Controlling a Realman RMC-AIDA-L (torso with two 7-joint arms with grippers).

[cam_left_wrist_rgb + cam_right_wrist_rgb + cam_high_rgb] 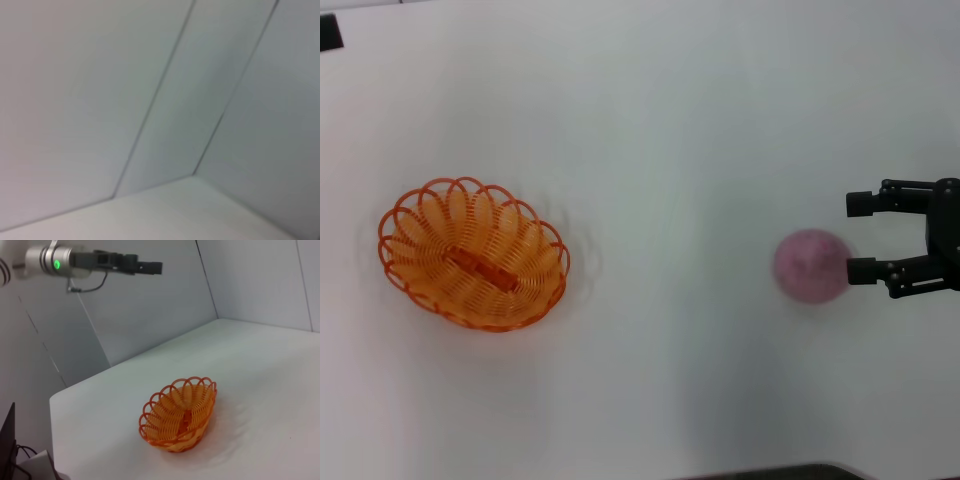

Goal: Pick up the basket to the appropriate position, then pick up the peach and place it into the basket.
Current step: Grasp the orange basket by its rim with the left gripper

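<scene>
The orange basket point(472, 254) sits empty on the white table at the left in the head view, and it also shows in the right wrist view point(179, 415). The pink-purple peach point(810, 265) lies on the table at the right. My right gripper point(861, 237) is open just to the right of the peach, with its near finger point(863, 271) beside the peach's right side and its far finger point(861, 203) apart from it. My left gripper point(150, 267) shows in the right wrist view, and its fingertip at the upper left edge of the head view, held high in the air away from the basket.
The dark thing at the far left is my left gripper's fingertip, in the air. The table's front edge point(770, 472) runs along the bottom. Grey wall panels point(150, 100) stand behind the table. A dark panel and cables point(10, 440) lie off the table's end.
</scene>
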